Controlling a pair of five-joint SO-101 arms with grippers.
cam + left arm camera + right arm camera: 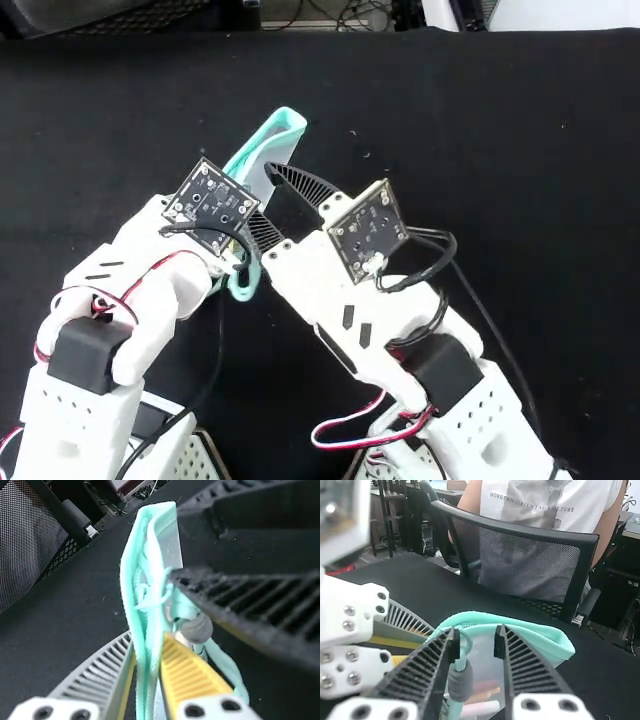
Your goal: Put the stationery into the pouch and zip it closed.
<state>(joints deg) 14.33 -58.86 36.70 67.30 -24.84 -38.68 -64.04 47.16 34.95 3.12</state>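
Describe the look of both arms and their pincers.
The left arm and right arm are white shells with black motors, red, white and black wires and a square black circuit board at the wrist. The left pincer has one grey and one yellow ribbed finger; the right pincer has black ones.

The table point(520, 150) under me is covered in a matte black cloth, flecked here and there with pale lint. It spreads wide to either side of my arms and runs back to a straight far edge, with cables showing beyond it. Near the middle is the mint-green pouch point(268, 140), up on its long edge rather than lying flat, its length running away from me. My left fingers point(185, 675) pinch it, so I cannot tell whether its lower edge rests on the cloth.
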